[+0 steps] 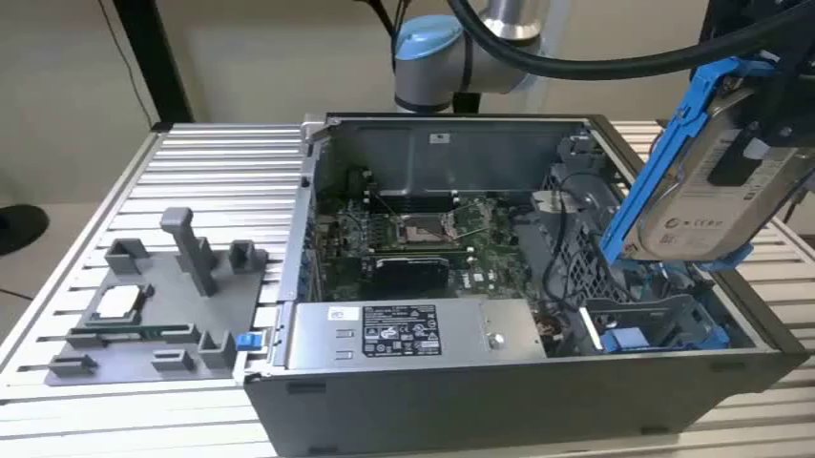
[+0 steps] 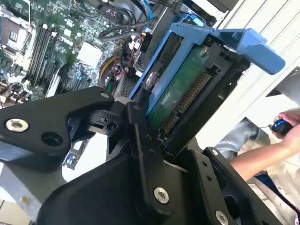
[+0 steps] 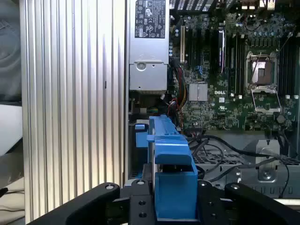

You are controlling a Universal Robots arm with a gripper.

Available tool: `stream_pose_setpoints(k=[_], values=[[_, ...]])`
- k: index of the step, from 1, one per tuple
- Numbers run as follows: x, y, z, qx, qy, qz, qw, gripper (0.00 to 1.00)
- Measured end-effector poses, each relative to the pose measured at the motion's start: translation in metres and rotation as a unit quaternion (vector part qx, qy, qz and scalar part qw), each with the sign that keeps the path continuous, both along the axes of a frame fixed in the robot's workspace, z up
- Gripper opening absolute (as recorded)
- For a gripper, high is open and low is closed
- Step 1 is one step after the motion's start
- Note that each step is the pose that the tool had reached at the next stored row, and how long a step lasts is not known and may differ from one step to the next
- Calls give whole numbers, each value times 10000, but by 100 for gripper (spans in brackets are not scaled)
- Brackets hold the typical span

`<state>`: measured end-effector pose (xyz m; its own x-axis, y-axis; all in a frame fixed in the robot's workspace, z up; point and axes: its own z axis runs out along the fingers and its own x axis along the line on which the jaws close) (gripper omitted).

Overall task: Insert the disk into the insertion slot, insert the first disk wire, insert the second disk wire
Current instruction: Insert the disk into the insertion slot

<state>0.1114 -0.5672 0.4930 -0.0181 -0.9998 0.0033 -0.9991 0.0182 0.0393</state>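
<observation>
On the ribbed aluminium bench [image 1: 191, 162] an open grey computer case [image 1: 510, 401] is set. A silver-grey rectangular disk [image 1: 694, 205] in a bright blue plastic carrier is pinched by black fingers [image 3: 140, 206] and held upright above the case's grey sheet-metal insertion slot [image 1: 650, 329], outside it.

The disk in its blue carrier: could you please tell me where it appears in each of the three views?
Exterior view: the disk hangs upright above the computer case, at the exterior view's right.
Second wrist view: the disk shows its green circuit-board side, cables beyond it.
First wrist view: its blue carrier is end-on, motherboard beyond.
Shared landmark: the CPU socket.
</observation>
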Motion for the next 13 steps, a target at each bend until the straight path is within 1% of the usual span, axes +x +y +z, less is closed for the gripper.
stream_pose_setpoints(k=[8,13], values=[[0,0,-2,-1,0,0,10000,0],[8,1,-33,-1,0,0,10000,0]])
